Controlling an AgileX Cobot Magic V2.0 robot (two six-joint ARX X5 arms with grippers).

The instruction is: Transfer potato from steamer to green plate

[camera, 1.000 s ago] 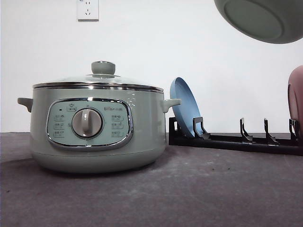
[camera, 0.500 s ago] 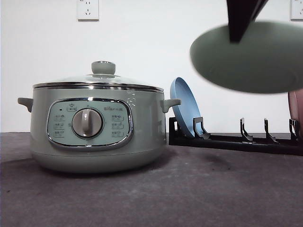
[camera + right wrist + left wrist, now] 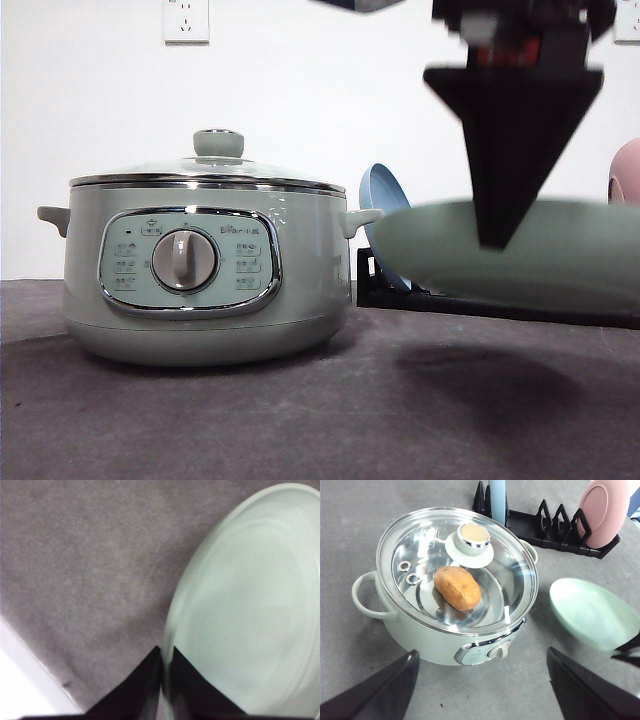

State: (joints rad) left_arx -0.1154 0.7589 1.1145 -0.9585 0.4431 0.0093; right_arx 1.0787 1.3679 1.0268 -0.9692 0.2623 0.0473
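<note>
Now we see right hand (image 3: 165,680) pinching green plate (image 3: 510,250) rim above tabletop (image 3: 250,420); potato (image 3: 457,587) in lidded steamer (image 3: 205,265); left hand (image 3: 480,690) spread wide.

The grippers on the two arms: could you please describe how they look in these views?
The right gripper has matte black fingers forming a downward wedge, with a red part on the black body above. The left gripper shows two broad, flat, matte black fingers tapering to points. No markings or cables are discernible.
</note>
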